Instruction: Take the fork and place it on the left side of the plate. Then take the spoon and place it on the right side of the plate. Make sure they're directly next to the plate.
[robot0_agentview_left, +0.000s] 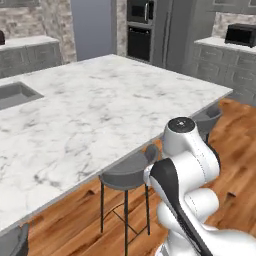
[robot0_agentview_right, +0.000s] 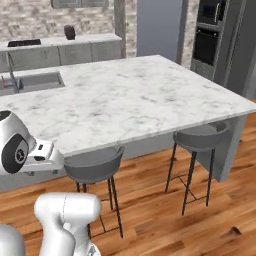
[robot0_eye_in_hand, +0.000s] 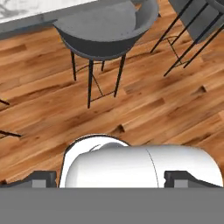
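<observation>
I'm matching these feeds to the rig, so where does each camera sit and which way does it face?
Left base view: behind the arm's left, facing the marble island; arm lower right.
Right base view: behind the arm's right, facing the same island; arm lower left.
Hand view: on the hand, looking down at the wooden floor; the open end effector is at the bottom.
All three share the grey stool.
</observation>
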